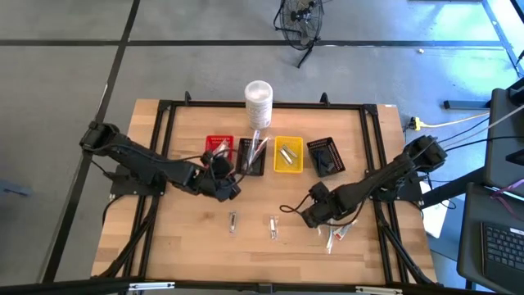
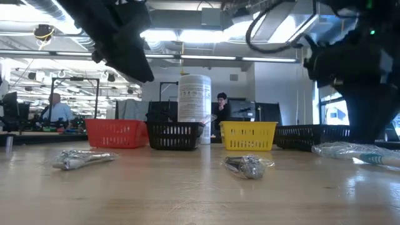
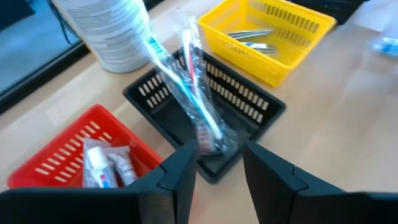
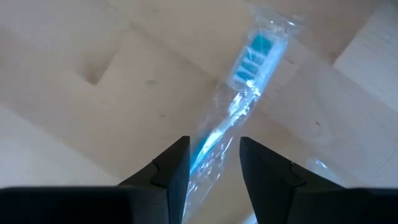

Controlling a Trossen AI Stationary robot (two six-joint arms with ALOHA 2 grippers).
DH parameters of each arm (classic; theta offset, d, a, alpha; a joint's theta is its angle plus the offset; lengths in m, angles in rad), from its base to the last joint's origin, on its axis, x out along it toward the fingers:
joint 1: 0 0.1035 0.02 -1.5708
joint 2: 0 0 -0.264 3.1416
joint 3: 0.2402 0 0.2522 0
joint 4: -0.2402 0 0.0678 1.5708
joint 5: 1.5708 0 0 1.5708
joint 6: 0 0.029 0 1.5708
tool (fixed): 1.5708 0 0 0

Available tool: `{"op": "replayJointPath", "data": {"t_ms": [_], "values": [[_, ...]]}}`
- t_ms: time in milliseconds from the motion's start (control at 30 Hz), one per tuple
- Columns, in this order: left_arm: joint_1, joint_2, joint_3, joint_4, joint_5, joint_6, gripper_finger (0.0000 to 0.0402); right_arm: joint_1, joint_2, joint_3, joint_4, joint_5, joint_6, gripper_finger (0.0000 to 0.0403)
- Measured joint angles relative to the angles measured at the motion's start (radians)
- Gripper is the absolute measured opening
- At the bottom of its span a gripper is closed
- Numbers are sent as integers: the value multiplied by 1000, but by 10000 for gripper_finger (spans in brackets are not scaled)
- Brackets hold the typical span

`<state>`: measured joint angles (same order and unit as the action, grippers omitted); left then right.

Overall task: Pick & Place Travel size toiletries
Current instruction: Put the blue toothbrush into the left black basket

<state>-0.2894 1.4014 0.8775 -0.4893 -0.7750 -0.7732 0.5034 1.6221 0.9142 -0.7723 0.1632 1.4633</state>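
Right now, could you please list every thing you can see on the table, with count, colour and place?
red basket: one, red, left end of the row, holds small white tubes
black basket: one, black, beside the red one, holds wrapped toothbrushes
yellow basket: one, yellow, holds silvery pieces
second black basket: one, black, right end
white container: one, white, behind the baskets
silvery packets: two, near front edge
wrapped toothbrush: one, blue-headed, between the right gripper's fingers
left gripper: open, just in front of the black basket
right gripper: lowered over the toothbrush

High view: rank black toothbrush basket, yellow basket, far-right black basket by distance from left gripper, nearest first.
From the left gripper:
1. Black toothbrush basket, just beyond the gripper.
2. Yellow basket, next on its right.
3. Far-right black basket, end of the row.
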Motion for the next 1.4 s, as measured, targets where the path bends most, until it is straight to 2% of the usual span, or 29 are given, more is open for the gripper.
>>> {"op": "replayJointPath", "data": {"t_ms": [233,467,867,1100,1200,1400], "values": [[-53,0,0,0,-20,-41,127,0,64,0,29,-7,94,137],[-64,0,0,0,-31,-44,127,0,110,4,35,-18,97,131],[-64,1,0,0,-46,-44,127,-2,115,3,39,-12,62,42],[-64,1,0,0,-45,-44,127,-2,113,15,41,-9,29,41],[-64,1,0,0,-44,-44,127,-2,108,58,71,45,-26,45],[-65,1,0,7,-39,-44,127,-10,84,185,76,235,-205,35]]}}
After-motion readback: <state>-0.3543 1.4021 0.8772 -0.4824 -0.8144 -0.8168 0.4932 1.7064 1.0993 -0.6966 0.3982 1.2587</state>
